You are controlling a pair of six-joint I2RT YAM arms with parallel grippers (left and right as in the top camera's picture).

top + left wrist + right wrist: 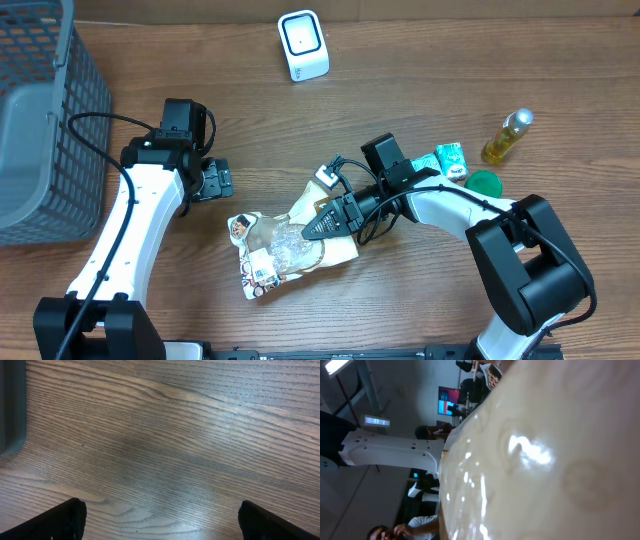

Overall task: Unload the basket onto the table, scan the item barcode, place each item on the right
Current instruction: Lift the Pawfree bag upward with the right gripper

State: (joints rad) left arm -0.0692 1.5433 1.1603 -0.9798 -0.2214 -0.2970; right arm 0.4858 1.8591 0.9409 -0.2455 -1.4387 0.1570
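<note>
Our right gripper [318, 224] is shut tight on the snack bag [283, 246], pinching its upper right edge. From the right wrist camera, the bag's glossy cream film [545, 460] fills a little over half the view, so the fingers themselves are hidden there. From overhead the bag is over the middle of the table [420, 60], crumpled, with a small white patch [262, 268] near its lower left corner that may be the barcode label. It is too small to read. The gripped part of the bag is lifted clear of the wood.

Our left gripper [215, 181] hangs wide open over bare wood, holding nothing. Its two fingertips [65, 521] frame an empty stretch of table in the wrist view.

The white barcode scanner [303, 45] stands well apart from the bag, at the far edge. We judge the bag is grasped but not yet presented. The next move calls for carrying it toward the scanner and turning it so the label faces the window.

Further out are a grey basket [40, 120] on the left, and a yellow bottle [507, 137], a green carton [452, 158] and a green lid [484, 183] on the right.
</note>
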